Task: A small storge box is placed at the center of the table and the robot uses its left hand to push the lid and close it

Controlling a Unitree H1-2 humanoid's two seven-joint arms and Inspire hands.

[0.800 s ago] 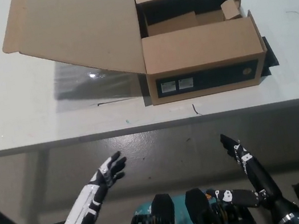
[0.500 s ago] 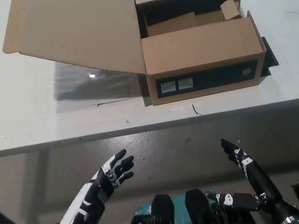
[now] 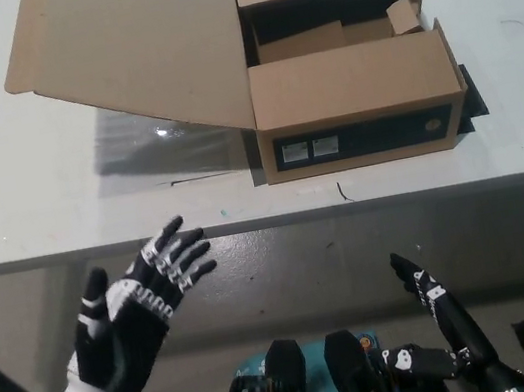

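One brown cardboard box (image 3: 350,89), lid (image 3: 130,52) open leftward, left robot hand (image 3: 136,315) spread wide, empty

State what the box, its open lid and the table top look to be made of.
Box and lid: matte brown cardboard, by the folded flaps and crease lines. Table top: smooth pale surface with some gloss, likely laminate, since it shows a glare spot under the lid.

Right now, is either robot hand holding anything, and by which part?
Nothing is held. The white left robot hand is open below the table edge; the black right robot hand rests low, clear of the brown cardboard box.
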